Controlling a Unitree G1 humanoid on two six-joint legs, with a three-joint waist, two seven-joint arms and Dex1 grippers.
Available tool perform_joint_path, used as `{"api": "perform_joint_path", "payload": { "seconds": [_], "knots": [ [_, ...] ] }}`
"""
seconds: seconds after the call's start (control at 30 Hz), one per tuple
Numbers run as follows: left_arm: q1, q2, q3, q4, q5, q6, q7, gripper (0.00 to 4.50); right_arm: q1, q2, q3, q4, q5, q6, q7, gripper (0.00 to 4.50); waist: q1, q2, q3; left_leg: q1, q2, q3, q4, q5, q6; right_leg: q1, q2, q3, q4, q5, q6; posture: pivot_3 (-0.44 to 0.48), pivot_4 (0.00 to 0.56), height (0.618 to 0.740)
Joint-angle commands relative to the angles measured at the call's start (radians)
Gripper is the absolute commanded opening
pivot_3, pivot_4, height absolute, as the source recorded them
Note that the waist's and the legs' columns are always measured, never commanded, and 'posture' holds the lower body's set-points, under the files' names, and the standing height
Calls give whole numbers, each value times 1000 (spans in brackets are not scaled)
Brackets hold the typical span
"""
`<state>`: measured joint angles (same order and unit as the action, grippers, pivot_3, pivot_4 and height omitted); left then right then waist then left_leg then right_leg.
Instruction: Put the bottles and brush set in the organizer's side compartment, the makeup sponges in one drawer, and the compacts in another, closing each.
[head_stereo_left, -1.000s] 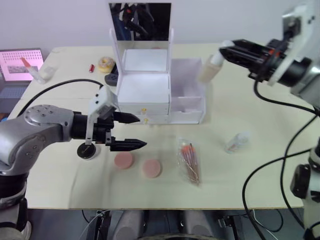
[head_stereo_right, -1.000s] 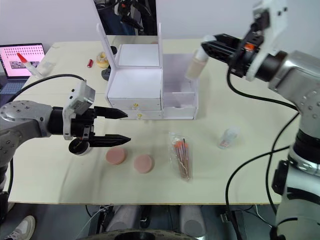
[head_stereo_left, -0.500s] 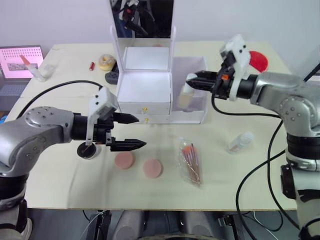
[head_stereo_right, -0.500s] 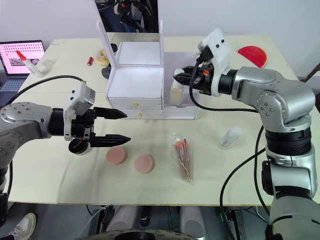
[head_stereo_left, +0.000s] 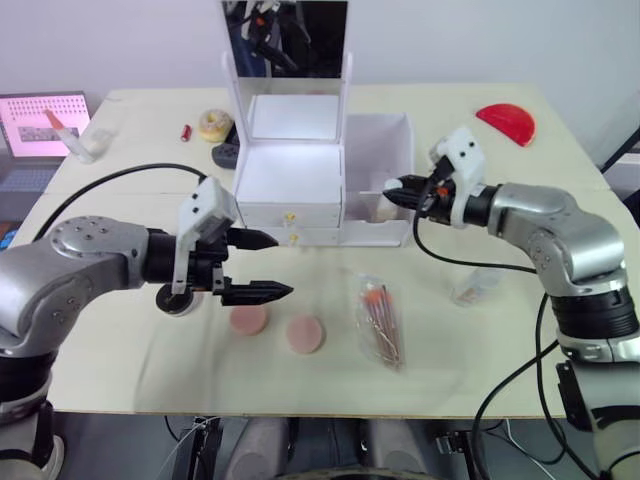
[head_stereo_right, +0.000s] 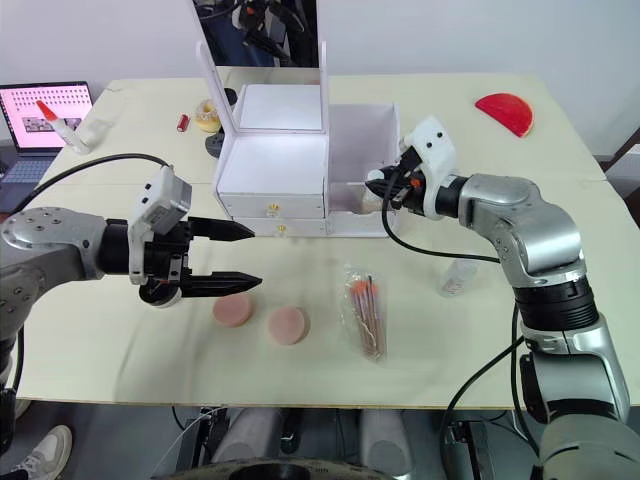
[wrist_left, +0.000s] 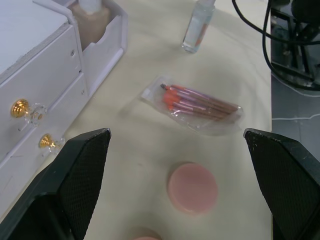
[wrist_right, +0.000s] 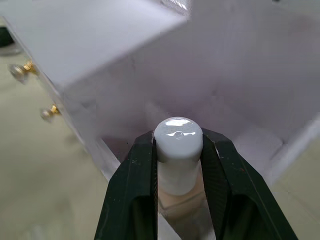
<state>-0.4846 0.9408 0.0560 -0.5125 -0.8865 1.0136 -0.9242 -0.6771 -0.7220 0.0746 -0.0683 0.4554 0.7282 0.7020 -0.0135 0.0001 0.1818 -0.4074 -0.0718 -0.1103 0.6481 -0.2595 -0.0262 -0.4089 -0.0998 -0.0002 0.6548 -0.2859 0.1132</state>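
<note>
The right hand (wrist_right: 177, 165) was closed on the white cap of the tan bottle (wrist_right: 177, 145), its two black fingers (wrist_right: 137, 175) pressed against either side of the cap. The bottle stood upright inside the side compartment (head_stereo_right: 362, 140) of the organizer (head_stereo_right: 290, 165), behind the low front wall. The clear bottle (head_stereo_right: 457, 275) stood upright on the counter (head_stereo_right: 100, 350), to the right of the organizer and apart from it. The brush set (head_stereo_right: 362, 311) lay flat on the counter in front of the side compartment, its orange-pink tips toward the organizer. Two makeup sponges (head_stereo_right: 232, 310) (head_stereo_right: 287, 325) rested side by side on the counter, left of the brush set. The left hand (head_stereo_right: 245, 255) hovered above the counter in front of the two gold-knobbed drawers (wrist_left: 22, 107), fingers spread wide and gripping nothing; both drawers were closed. One compact (head_stereo_left: 177, 300) lay on the counter just under the left hand's wrist, partly hidden by it. A second dark round case (head_stereo_left: 225, 153) lay behind the organizer's left side, near a yellow ring-shaped object (head_stereo_left: 212, 125). A red semicircular piece (head_stereo_right: 504, 108) sat at the far right of the counter, and a laptop (head_stereo_right: 45, 115) stood at the far left.
</note>
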Motion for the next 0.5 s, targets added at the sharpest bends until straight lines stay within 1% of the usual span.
{"api": "perform_joint_path", "payload": {
  "seconds": [0.03,0.27,0.43,0.47,0.5],
  "knots": [
    [-4,19,42,-17,-18,-7,-9,4500,-10,-5,-14,18,-39,-58,31,710,-4,0,0,0,0,0,0,2,-3,0,1,0,0,0,0,0,150,740],
    [-11,27,45,-20,-36,2,-2,4500,-12,1,-8,56,-66,-59,71,710,-1,0,0,0,1,0,0,2,-3,1,1,0,0,0,0,0,150,740],
    [-14,30,45,-21,-44,6,6,4500,-7,13,-15,73,-78,-47,68,710,-1,0,0,1,1,0,0,2,-3,1,1,0,0,0,0,0,150,740],
    [-14,31,45,-21,-46,6,8,4500,-6,13,-18,77,-80,-47,68,1725,-1,0,0,1,1,0,0,2,-3,1,1,0,0,0,0,0,150,740],
    [-13,31,46,-21,-47,6,9,4500,-5,11,-23,78,-80,-46,70,1982,-1,0,0,1,1,0,0,2,-4,1,1,0,0,0,0,0,150,740]
  ]
}}
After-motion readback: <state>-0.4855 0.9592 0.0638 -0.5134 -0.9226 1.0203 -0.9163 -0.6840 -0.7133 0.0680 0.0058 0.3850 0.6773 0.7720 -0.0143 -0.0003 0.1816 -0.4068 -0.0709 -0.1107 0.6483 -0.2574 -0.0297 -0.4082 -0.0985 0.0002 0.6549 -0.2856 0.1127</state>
